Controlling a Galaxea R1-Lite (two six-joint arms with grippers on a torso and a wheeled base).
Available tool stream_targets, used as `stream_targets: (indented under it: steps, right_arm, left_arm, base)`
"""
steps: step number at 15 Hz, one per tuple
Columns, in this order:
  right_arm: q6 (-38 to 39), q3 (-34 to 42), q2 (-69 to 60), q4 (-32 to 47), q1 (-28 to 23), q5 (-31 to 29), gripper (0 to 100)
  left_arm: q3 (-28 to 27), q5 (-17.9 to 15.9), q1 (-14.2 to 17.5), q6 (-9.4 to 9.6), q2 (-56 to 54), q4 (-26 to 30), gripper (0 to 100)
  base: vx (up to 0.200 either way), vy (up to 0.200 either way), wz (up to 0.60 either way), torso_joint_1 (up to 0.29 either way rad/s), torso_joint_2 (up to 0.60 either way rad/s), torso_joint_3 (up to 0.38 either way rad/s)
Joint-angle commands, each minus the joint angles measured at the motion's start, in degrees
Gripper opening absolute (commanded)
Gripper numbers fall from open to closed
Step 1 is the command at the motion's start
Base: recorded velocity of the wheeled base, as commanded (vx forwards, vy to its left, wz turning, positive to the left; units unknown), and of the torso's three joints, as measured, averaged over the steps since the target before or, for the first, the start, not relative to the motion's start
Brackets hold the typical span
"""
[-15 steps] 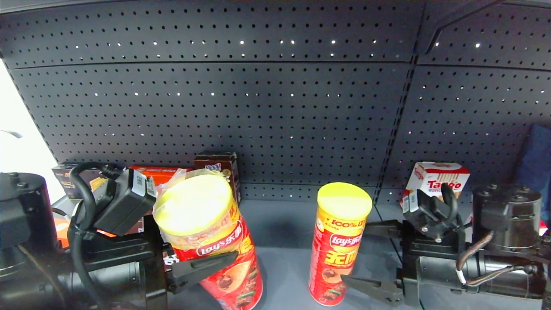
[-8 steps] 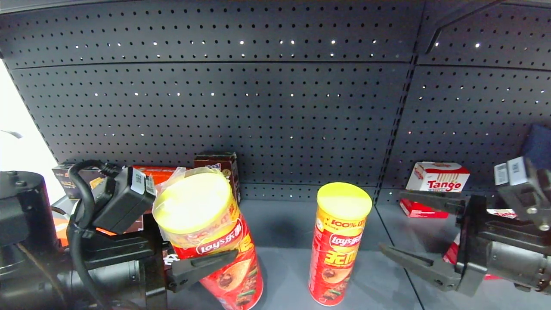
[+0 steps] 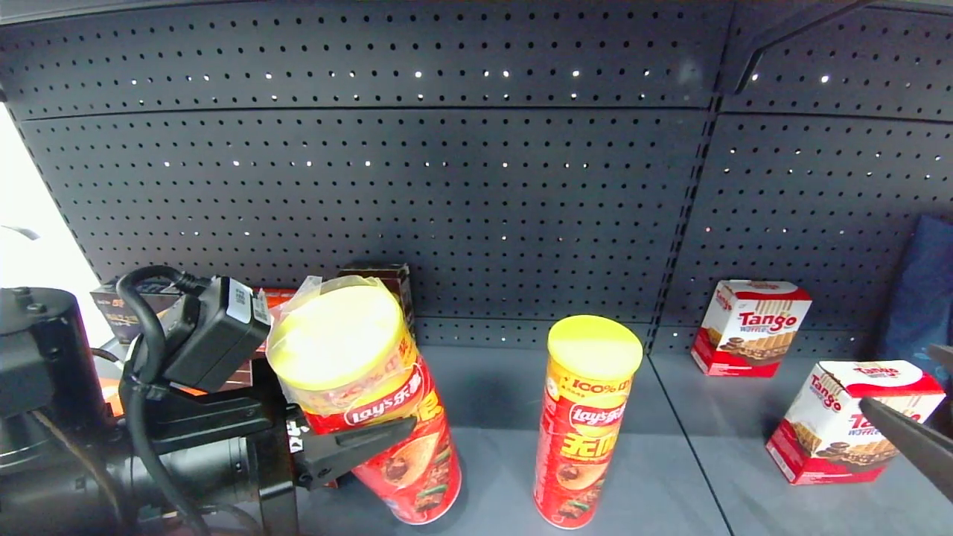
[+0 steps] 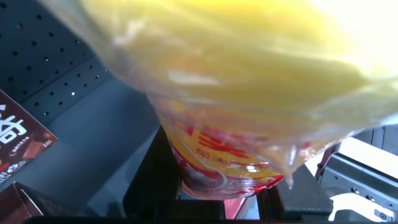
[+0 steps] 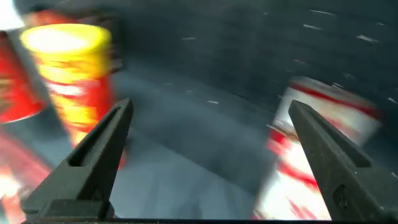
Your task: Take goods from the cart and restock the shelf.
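Note:
My left gripper [image 3: 376,439] is shut on a red chips can with a yellow lid [image 3: 365,402], held tilted just above the grey shelf board [image 3: 499,461] at the left. In the left wrist view the same can [image 4: 249,93], wrapped in clear film, sits between the fingers. A second chips can [image 3: 592,417] stands upright alone at the shelf's middle. My right gripper [image 5: 211,155] is open, its fingers wide apart with nothing between them, and one finger [image 3: 908,439] shows at the head view's right edge. From the right wrist the standing can [image 5: 68,68] lies off to one side.
Two white and red wafer boxes [image 3: 752,327] [image 3: 841,420] stand on the right shelf section; one wafer box [image 5: 348,112] is near the right gripper. A dark brown box [image 3: 387,277] and an orange box [image 3: 279,298] sit behind the left arm. The pegboard back wall [image 3: 447,186] closes the rear.
My right arm has pulled back to the right, away from the standing can, nearly leaving the head view. The left gripper has nudged its can slightly up and right.

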Motion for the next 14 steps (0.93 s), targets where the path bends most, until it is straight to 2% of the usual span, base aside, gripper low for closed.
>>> stream_targets:
  steps: [1, 2, 4, 6, 8, 11, 14]
  right_arm:
    - [1.2, 6.8, -16.0, 6.4, -7.5, -1.5, 100]
    - [1.1, 5.7, -22.4, 15.9, -9.4, -3.1, 100]
    - [1.3, 4.0, -30.4, 28.1, -11.8, -3.4, 100]
    - [1.4, 4.3, -38.2, 37.1, -12.4, -3.5, 100]
    - [2.2, 5.9, -40.4, 39.2, -12.5, -3.8, 100]
    - [1.8, 11.9, -41.0, 35.2, -14.1, -3.9, 100]
    - [3.7, 12.8, -45.3, 36.9, -16.6, -3.9, 100]
  left_arm:
    - [-0.3, 0.0, 0.0, -0.01, 0.2, -0.1, 0]
    - [-0.2, -0.1, 0.0, -0.01, 0.1, -0.1, 0]
    - [-0.2, 0.0, 0.0, -0.01, 0.1, -0.1, 0]
    - [0.5, 0.0, 0.0, -0.01, -0.4, -0.1, 0]
    - [0.5, 0.0, 0.0, -0.01, -0.9, -0.1, 0]
    - [0.6, 0.0, 0.2, -0.01, -1.4, -0.1, 0]
    - [0.4, 0.0, 0.2, -0.01, -1.5, -0.1, 0]
  base:
    - [0.0, 0.0, 0.0, 0.0, 0.0, 0.0]
    - [0.0, 0.0, 0.0, 0.0, 0.0, 0.0]
    - [0.0, 0.0, 0.0, 0.0, 0.0, 0.0]
    - [0.0, 0.0, 0.0, 0.0, 0.0, 0.0]
    - [0.0, 0.0, 0.0, 0.0, 0.0, 0.0]
    - [0.0, 0.0, 0.0, 0.0, 0.0, 0.0]
    - [0.0, 0.0, 0.0, 0.0, 0.0, 0.0]
